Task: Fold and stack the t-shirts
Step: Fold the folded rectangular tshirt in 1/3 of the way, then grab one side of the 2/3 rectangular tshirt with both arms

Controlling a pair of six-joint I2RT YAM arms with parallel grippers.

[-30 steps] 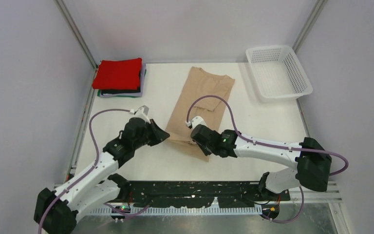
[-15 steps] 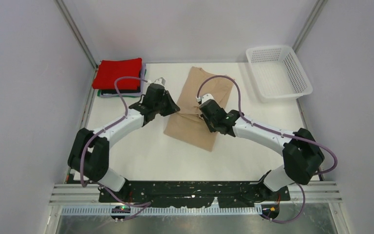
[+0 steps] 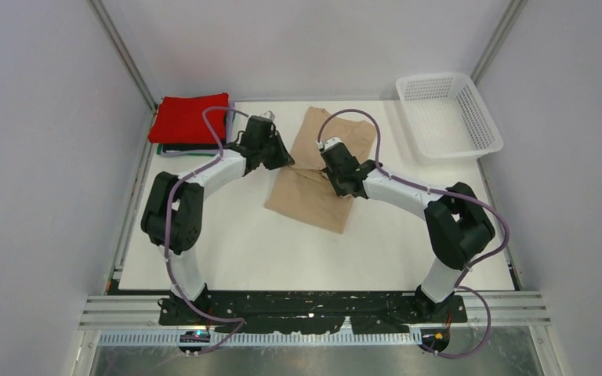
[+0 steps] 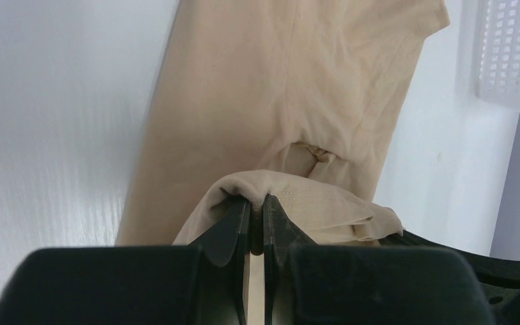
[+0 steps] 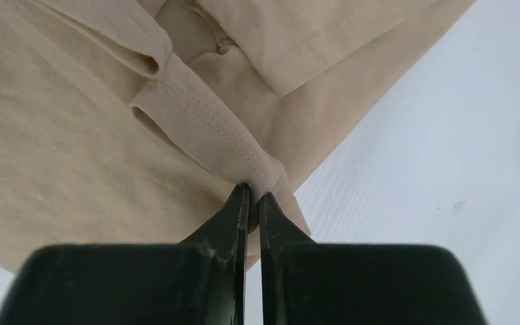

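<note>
Bimanual half-fold in progress on the beige t-shirt (image 3: 311, 200), which is lying lengthwise at the middle of the white table (image 3: 227, 243), one end pointing toward the back wall. The left gripper (image 4: 256, 202) is pinching a doubled lip of the cloth, its jaws pressed together on the fabric with almost no gap showing. The right gripper (image 5: 252, 191) is clamping a stitched hem in the same way, the seam running straight out from its fingertips. Each arm is holding one side of the same edge, with the raised layer bunched and creased between them rather than hanging taut across the shirt's width. In the overhead view both grippers are hovering over the shirt's midsection, one at its left side and one at its right, with the lifted cloth draping over the layer that is lying flat on the table. Judging from this, the hem is being carried toward the far end to halve the garment's length. The red t-shirt (image 3: 190, 119) is resting on top of the folded stack at the far left corner, with dark, green and pale edges of other folded t-shirts (image 3: 184, 148) showing beneath it, well apart from the beige one. This pile is presumably waiting to receive it once folded. The white mesh basket (image 3: 448, 117) is sitting at the far right corner, touched by neither arm.
</note>
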